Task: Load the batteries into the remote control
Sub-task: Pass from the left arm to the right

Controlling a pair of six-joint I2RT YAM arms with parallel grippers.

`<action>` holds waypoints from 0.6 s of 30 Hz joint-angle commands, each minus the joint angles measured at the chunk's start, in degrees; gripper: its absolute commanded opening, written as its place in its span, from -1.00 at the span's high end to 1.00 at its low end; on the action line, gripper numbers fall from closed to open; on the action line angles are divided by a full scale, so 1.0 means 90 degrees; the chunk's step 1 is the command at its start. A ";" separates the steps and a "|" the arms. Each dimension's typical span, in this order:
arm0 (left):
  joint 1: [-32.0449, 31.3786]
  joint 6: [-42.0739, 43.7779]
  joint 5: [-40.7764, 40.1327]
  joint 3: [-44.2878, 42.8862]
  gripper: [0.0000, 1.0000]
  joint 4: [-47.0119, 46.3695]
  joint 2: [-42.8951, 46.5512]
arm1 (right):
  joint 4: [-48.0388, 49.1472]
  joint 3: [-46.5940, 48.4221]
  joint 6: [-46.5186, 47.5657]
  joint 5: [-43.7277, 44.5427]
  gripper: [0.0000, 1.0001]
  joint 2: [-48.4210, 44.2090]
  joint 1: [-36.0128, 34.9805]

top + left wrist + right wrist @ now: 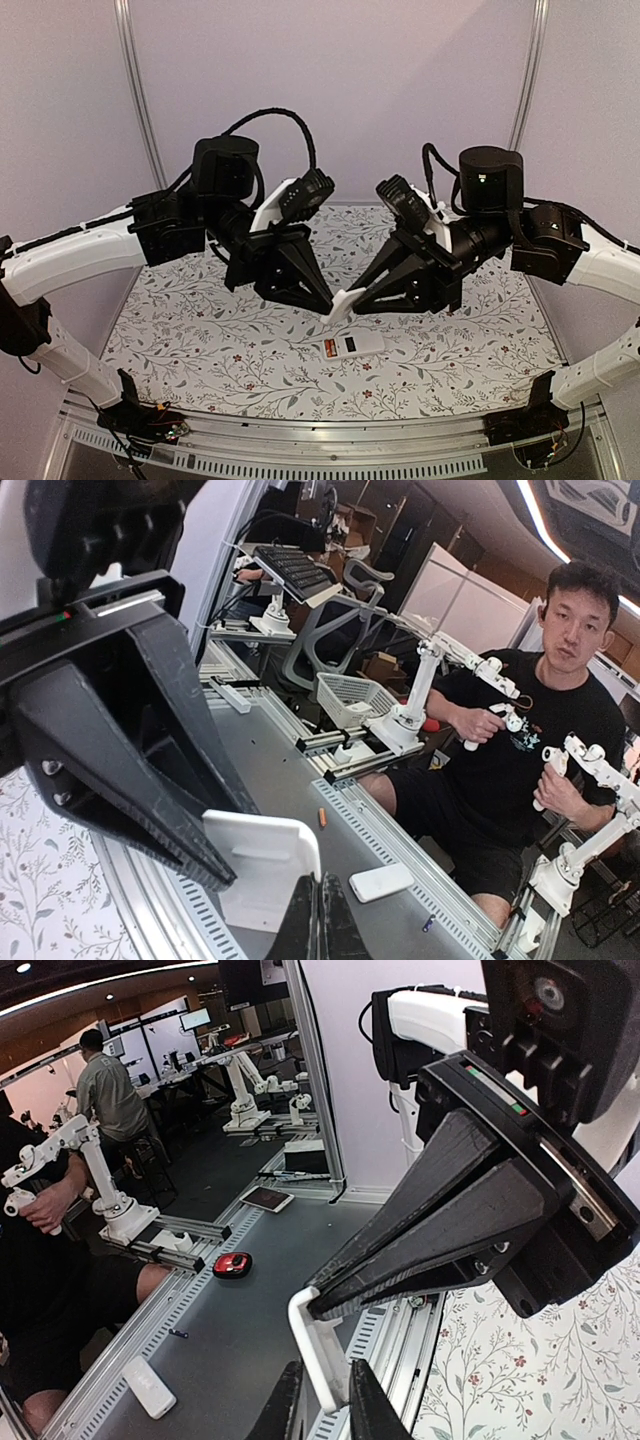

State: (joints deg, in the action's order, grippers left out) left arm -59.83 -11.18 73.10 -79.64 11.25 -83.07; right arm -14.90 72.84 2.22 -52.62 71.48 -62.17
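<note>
Right gripper [325, 1400] is closing on the faces of a white cover [262, 865], held above the remote [352, 346] lying on the table [200, 340]. Left gripper [320, 910], fingers together, touches the cover's edge, probably steadying it. Orange batteries visible in the remote

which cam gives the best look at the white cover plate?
Left wrist: the cover plate shows its broad flat face, large in frame. Right wrist sees it only edge-on, as a thin white strip. Top external shows it small, above the remote.
</note>
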 commanded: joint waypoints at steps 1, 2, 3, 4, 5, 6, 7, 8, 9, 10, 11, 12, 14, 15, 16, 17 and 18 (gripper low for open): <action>-0.0051 -0.0245 -0.0014 0.0160 1.00 -0.0480 -0.0012 | 0.0006 0.0201 -0.0011 -0.0113 0.83 0.0081 -0.0071; -0.0052 -0.0268 -0.0031 0.0184 1.00 -0.0522 -0.0011 | 0.0017 0.0214 -0.0028 -0.0119 0.91 0.0084 -0.0065; -0.0046 -0.0276 -0.0072 0.0207 1.00 -0.0563 0.0006 | 0.0023 0.0224 -0.0038 -0.0120 0.99 0.0085 -0.0066; -0.0025 -0.0234 -0.0191 0.0227 0.97 -0.0558 0.0040 | 0.0018 0.0227 -0.0068 -0.0120 1.00 0.0077 -0.0067; 0.0027 -0.0163 -0.0369 0.0260 0.74 -0.0487 0.0095 | 0.0019 0.0214 -0.0094 -0.0113 1.00 0.0067 -0.0070; 0.0108 -0.0143 -0.0564 0.0327 0.39 -0.0466 0.0185 | 0.0022 0.0195 -0.0120 -0.0090 1.00 0.0051 -0.0068; 0.0199 -0.0086 -0.0785 0.0416 0.10 -0.0456 0.0318 | 0.0010 0.0160 -0.0182 -0.0036 1.00 0.0023 -0.0074; 0.0310 0.0058 -0.1058 0.0508 -0.15 -0.0375 0.0569 | 0.0006 0.0102 -0.0206 0.0026 1.00 0.0011 -0.0063; 0.0423 0.0312 -0.1355 0.0599 -0.48 -0.0222 0.0803 | -0.0004 0.0030 -0.0304 0.0137 1.00 -0.0028 -0.0043; 0.0550 0.0594 -0.1827 0.0680 -0.83 -0.0015 0.1066 | -0.0005 -0.0111 -0.0429 0.0205 1.00 -0.0048 0.0002; 0.0663 0.0854 -0.2361 0.0832 -0.97 0.0166 0.1346 | 0.0002 -0.0230 -0.0606 0.0242 1.00 -0.0060 0.0084; 0.0742 0.1147 -0.2851 0.0986 -0.99 0.0308 0.1642 | 0.0004 -0.0328 -0.0779 0.0233 1.00 -0.0065 0.0188; 0.0783 0.1765 -0.4034 0.1357 -0.99 0.0601 0.2179 | 0.0010 -0.0543 -0.1183 0.0191 1.00 -0.0029 0.0475; 0.0780 0.1991 -0.4726 0.1599 -0.99 0.0614 0.2428 | 0.0013 -0.0631 -0.1342 0.0196 1.00 -0.0010 0.0599; 0.0777 0.2275 -0.5098 0.1824 -0.99 0.0630 0.2640 | 0.0004 -0.0713 -0.1552 0.0165 1.00 0.0051 0.0764; 0.0758 0.2582 -0.5389 0.2023 -0.99 0.0716 0.2807 | 0.0000 -0.0783 -0.1701 0.0139 1.00 0.0106 0.0885; 0.0725 0.2833 -0.5708 0.2165 -0.99 0.0831 0.2879 | 0.0004 -0.0862 -0.1949 0.0109 1.00 0.0183 0.0993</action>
State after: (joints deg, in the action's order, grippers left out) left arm -53.06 1.48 41.30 -65.87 13.34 -60.97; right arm -14.55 67.70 -6.92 -51.94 71.55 -57.01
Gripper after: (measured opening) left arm 0.995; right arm 0.011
